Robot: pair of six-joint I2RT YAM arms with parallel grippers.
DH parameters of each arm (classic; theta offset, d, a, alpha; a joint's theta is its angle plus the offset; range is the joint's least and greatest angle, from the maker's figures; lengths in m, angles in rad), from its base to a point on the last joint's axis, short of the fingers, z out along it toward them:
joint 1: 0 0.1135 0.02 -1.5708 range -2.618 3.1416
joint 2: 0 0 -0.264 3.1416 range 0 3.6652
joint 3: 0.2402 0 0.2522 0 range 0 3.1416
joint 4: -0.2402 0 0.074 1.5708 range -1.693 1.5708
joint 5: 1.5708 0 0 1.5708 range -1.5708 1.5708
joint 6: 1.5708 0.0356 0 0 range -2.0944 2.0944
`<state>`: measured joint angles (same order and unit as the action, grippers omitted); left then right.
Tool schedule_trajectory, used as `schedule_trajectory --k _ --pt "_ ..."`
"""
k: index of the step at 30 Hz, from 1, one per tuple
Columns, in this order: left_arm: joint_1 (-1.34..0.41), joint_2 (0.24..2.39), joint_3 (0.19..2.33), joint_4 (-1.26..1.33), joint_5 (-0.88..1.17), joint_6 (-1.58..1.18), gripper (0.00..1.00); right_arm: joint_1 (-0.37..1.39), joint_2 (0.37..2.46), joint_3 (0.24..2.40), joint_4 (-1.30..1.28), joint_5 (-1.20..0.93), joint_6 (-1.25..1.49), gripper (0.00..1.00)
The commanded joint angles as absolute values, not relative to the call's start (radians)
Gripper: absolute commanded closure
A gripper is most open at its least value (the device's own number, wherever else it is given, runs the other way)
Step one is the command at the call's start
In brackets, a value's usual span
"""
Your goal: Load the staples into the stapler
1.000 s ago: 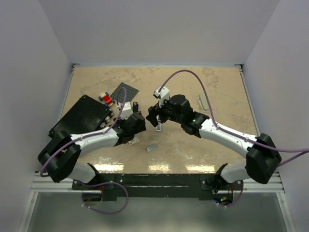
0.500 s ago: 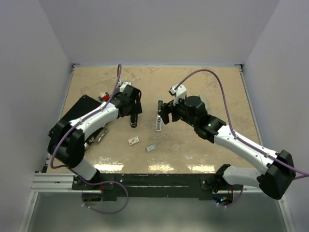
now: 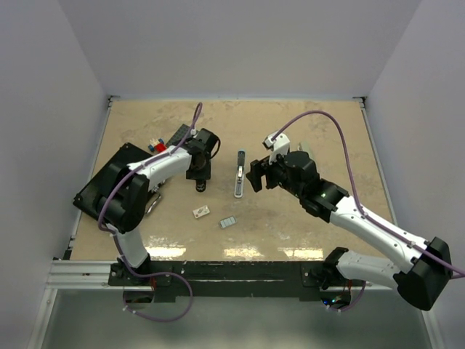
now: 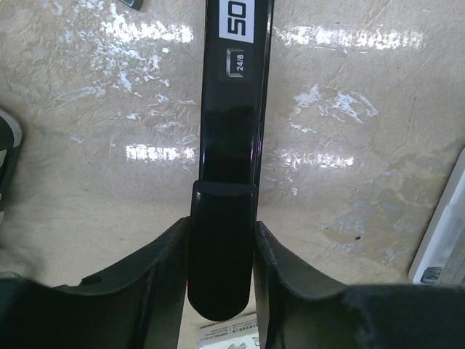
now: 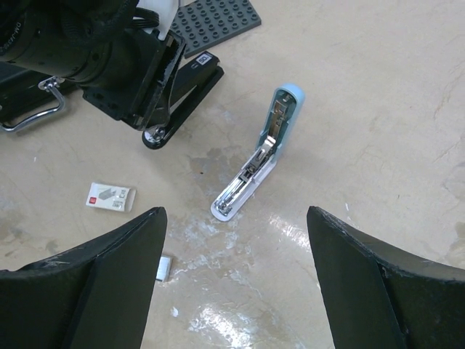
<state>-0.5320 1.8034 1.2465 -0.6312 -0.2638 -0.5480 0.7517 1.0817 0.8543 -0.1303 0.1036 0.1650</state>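
Bare tabletop (image 5: 378,131) right of the blue stapler (image 5: 254,171) — to its left, left gripper (image 3: 199,169) with black stapler (image 5: 185,91) close by.

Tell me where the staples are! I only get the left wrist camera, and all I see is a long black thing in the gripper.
Observer: The staples lie flat on the table, loose, closer to its near edge than your left gripper.
Operator: Is the black thing a stapler? Is there another one?
Observer: Yes, it is a black stapler. A pale blue stapler lies on the table beside it, folded open.
Operator: What is the other arm doing?
Observer: The right gripper hovers open on the far side of the pale blue stapler from you, holding nothing.
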Motion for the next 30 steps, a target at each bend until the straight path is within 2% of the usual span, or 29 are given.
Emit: schedule_trajectory --k 1,2,4,6,7,10,21,24,25,27,30 --pt "-0.525 1.815 1.276 -0.643 -0.239 -0.520 0.64 0.749 1.049 0.836 -0.132 0.129 0.189 0.17" --pt "-0.525 1.815 1.260 -0.638 -0.236 -0.523 0.67 0.749 1.051 0.833 -0.132 0.127 0.189 0.17" --pt "-0.525 1.821 1.238 -0.624 -0.232 -0.526 0.78 0.749 1.051 0.827 -0.126 0.126 0.195 0.17" --pt "-0.525 1.830 1.200 -0.603 -0.216 -0.540 0.84 0.747 1.049 0.821 -0.120 0.123 0.201 0.17" --pt "-0.525 1.833 1.183 -0.592 -0.210 -0.545 0.92 0.747 1.052 0.818 -0.117 0.121 0.202 0.17" --pt "-0.525 1.853 1.131 -0.566 -0.192 -0.561 0.98 0.749 1.057 0.811 -0.112 0.114 0.206 0.18" --pt "-0.529 1.895 1.017 -0.512 -0.179 -0.598 1.00 0.749 1.077 0.790 -0.086 0.077 0.226 0.18" --pt "-0.529 1.836 1.063 -0.558 -0.187 -0.601 0.86 0.747 1.074 0.807 -0.107 0.071 0.221 0.18" --pt "-0.528 1.819 1.098 -0.571 -0.190 -0.601 0.77 0.747 1.075 0.818 -0.116 0.072 0.219 0.18" --pt "-0.528 1.781 1.136 -0.601 -0.195 -0.603 0.68 0.749 1.080 0.830 -0.144 0.074 0.219 0.18" --pt "-0.528 1.764 1.198 -0.624 -0.186 -0.606 0.50 0.749 1.103 0.857 -0.193 0.071 0.218 0.18"
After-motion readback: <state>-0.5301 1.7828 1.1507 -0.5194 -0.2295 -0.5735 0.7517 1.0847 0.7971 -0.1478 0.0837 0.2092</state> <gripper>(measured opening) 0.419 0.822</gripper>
